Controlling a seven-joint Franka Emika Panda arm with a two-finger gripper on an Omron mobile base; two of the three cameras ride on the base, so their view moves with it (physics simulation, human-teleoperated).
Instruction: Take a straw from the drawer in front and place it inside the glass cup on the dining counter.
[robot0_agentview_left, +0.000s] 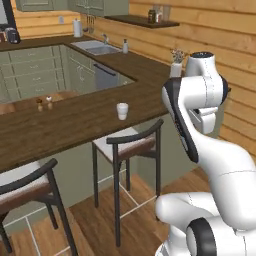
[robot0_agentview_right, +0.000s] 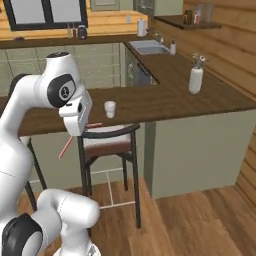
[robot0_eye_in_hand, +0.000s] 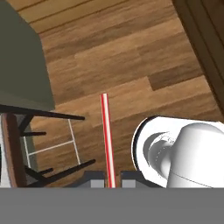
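The gripper (robot0_eye_in_hand: 112, 180) pinches the straw (robot0_eye_in_hand: 107, 138) (red), which juts straight out between its tips.

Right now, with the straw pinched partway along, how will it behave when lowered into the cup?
The straw is very thin and long, gripped partway along by the gripper, so it probably flexes and its free tips may wobble. It looks light, so it could slip or pivot if it bumps the rim. The cup is small and handle-free; a sideways nudge might tip it.
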